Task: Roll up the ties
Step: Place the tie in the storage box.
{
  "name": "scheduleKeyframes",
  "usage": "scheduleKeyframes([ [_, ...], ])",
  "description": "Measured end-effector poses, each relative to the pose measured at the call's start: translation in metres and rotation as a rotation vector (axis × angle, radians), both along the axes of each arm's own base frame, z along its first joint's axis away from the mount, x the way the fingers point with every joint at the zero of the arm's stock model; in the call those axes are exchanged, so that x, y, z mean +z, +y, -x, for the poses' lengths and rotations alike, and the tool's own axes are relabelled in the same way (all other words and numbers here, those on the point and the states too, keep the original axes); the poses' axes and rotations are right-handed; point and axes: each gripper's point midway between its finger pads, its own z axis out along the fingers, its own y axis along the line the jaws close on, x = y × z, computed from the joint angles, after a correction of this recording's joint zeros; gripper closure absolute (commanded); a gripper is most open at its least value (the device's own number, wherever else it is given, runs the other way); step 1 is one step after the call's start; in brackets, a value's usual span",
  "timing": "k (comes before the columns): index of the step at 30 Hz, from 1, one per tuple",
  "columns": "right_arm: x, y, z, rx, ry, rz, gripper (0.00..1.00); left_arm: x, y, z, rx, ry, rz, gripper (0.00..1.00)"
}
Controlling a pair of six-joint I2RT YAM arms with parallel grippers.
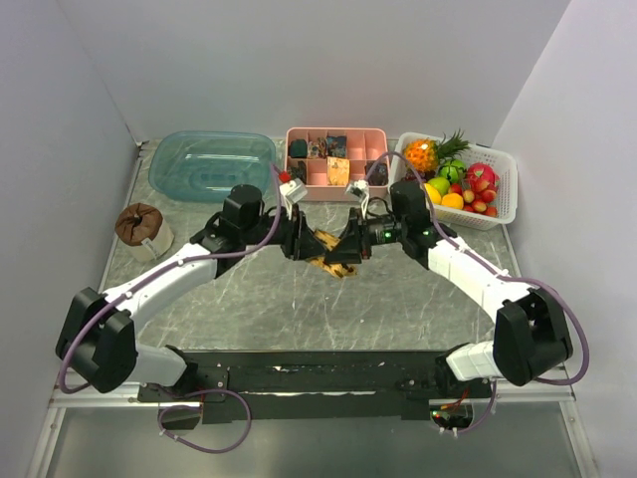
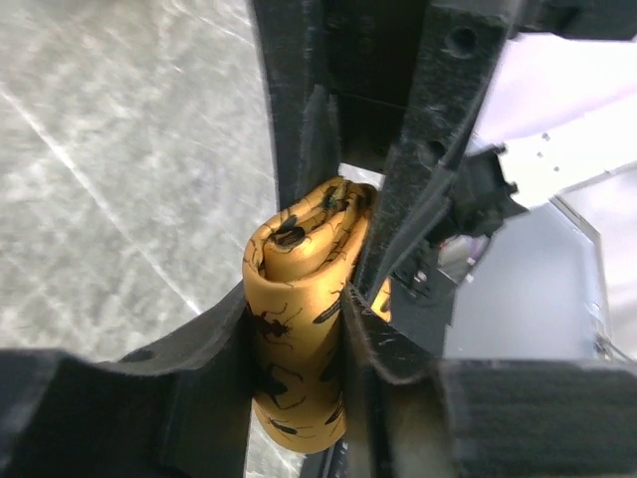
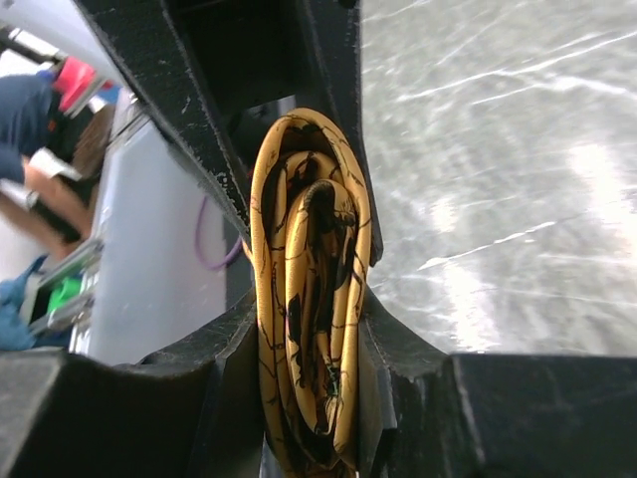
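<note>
Grey marbled table [image 1: 299,319] takes up most of the top view. L arm [image 1: 169,274] & R arm [image 1: 478,279] angle in from the near corners & meet at the middle, towards the back half of the table. Along the back edge, L to R: see-through teal tub [image 1: 164,164], pink divided box [image 1: 336,130] w/ small dark bundles in some compartments, white basket [image 1: 505,204] full of toy fruit. Small brown roll [image 1: 138,223] sits by the L wall, close to the L arm. Tie [image 1: 333,261], golden-yellow w/ dark brown pattern, is a compact wound bundle btwn the two wrists, just in front of the pink box. Can't tell from above if it touches the tabletop. L wrist cam shows the tie [image 2: 299,329] as a fat folded wad, rounded end up. L gripper [image 2: 297,398] is part-closed, fingers [image 2: 199,388] pressed on both flanks of the wad, so it has hold of the tie. R wrist cam looks at the tie [image 3: 309,289] edge-on, layers nested in loops. R gripper [image 3: 309,398] is likewise part-closed, fingers [image 3: 418,398] squeezing the stack from both sides. Each cam also shows the other gripper's black fingers on the far end of the bundle.
</note>
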Motion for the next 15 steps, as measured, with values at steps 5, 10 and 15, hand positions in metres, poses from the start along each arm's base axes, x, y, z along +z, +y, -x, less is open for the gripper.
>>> scheduleKeyframes([
  [5, 0.003, -0.001, -0.024, -0.112, -0.015, 0.047, 1.0, -0.002, 0.009, -0.034, 0.154, -0.013, -0.056, 0.21],
  [10, 0.006, -0.001, -0.056, -0.244, -0.039, 0.094, 1.0, 0.002, 0.024, -0.07, 0.346, -0.04, -0.124, 0.14],
  [15, 0.0, -0.001, -0.096, -0.404, -0.039, 0.182, 1.0, 0.048, 0.031, -0.099, 0.501, -0.109, -0.045, 0.14],
])
